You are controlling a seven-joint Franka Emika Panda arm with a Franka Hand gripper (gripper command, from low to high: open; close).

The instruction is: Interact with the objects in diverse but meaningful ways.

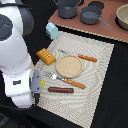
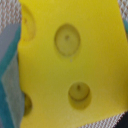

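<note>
One cheese wedge [image 2: 70, 65] — against end effector.

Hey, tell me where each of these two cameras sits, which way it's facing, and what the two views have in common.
Exterior view: sits high, off the arm, looking steeply down on the woven mat with wooden plate, sausage, orange block and blue carton; the white arm fills the exterior view's left.
Wrist view: sits on the wrist, facing the yellow cheese wedge at very close range; end effector fingers show at the left and right edges.
Shared: the mat's weave, at the wrist view's edges; and the cheese, a small yellow patch in the exterior view.
</note>
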